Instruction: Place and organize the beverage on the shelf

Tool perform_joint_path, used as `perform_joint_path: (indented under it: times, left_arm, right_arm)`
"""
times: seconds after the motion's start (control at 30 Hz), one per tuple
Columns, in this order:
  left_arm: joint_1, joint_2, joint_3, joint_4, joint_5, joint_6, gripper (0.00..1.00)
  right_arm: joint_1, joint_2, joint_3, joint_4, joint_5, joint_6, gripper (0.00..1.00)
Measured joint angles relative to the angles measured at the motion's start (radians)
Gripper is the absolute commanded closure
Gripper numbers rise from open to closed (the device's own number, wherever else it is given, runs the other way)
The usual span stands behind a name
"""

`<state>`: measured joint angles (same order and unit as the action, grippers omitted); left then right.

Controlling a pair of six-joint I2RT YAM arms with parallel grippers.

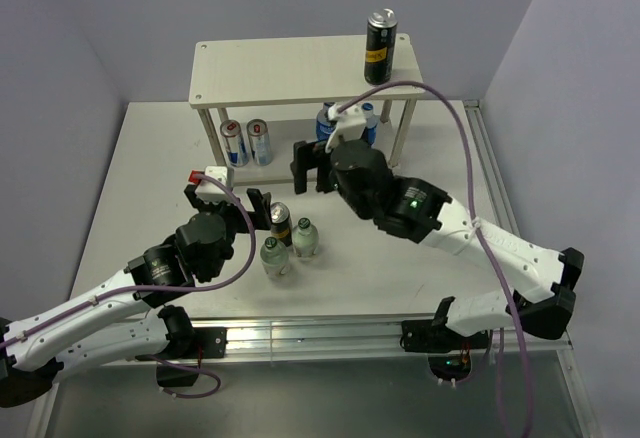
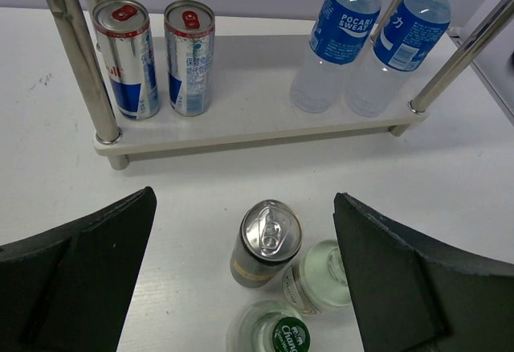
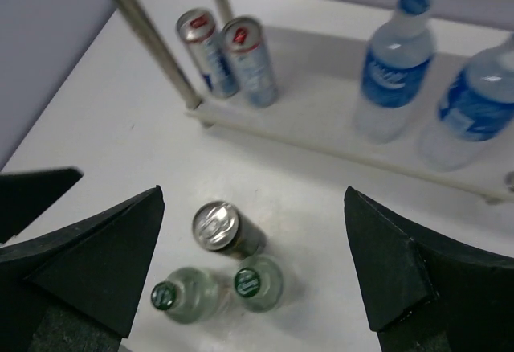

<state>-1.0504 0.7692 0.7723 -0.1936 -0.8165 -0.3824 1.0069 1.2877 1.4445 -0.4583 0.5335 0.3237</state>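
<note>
The shelf stands at the back; a black can is upright on its top board. Its lower board holds two silver-blue cans and two blue-labelled water bottles. On the table stand a black can and two green-capped glass bottles, close together. My left gripper is open and empty just left of this group; in its wrist view the can sits between its fingers. My right gripper is open and empty above and behind them, with the can in its view.
The shelf's thin metal legs stand at its corners. A purple cable loops over the right arm near the shelf's right end. A metal rail runs along the table's near edge. Purple walls close in behind and beside.
</note>
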Motion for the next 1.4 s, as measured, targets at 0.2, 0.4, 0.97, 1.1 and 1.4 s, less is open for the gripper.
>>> perform_joint_path:
  times: [0.2,0.4,0.97,1.1,1.4]
  left_arm:
    - [0.0,-0.011,0.0,-0.014,-0.02,-0.002,0.01]
    - [0.0,-0.042,0.0,-0.064,-0.09,-0.004,0.01]
    - [-0.039,-0.087,0.0,-0.131,-0.21,-0.002,0.01]
    - [-0.059,-0.093,0.0,-0.107,-0.192,-0.009,0.01]
    - [-0.073,-0.093,0.0,-0.09,-0.169,-0.023,0.01]
  right_arm:
    - [0.072,0.107,-0.074,0.024,-0.093,0.093,0.0]
    - [0.087,0.282,-0.072,0.021,-0.136,0.141,0.0]
    - [0.088,0.413,-0.029,0.048,-0.145,0.198,0.0]
    - [0.091,0.445,-0.029,0.053,-0.141,0.203,0.0]
    - [0.098,0.49,-0.006,0.056,-0.151,0.203,0.0]
